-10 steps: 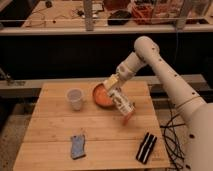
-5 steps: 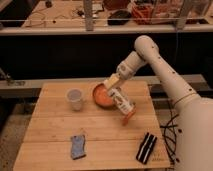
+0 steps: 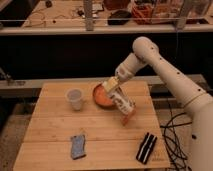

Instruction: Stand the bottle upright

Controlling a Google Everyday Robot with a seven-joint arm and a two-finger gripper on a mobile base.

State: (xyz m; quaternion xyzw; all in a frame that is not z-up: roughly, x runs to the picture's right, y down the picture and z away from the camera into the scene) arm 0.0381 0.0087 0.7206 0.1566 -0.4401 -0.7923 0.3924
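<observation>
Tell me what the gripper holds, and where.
The gripper, by the orange bowl, appears to hold nothing.

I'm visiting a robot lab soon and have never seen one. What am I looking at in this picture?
One camera looks down at a wooden table; where it is mounted cannot be told. The white jointed limb from the picture's right is the robot arm. At its tip is the gripper, a two-finger clamp, above the table's middle, closed, its white body leaning with its orange-red fingers well above the tabletop. Behind it sits an orange bowl, to the picture's left a pale cup, near the front edge a blue object and a black object.
</observation>
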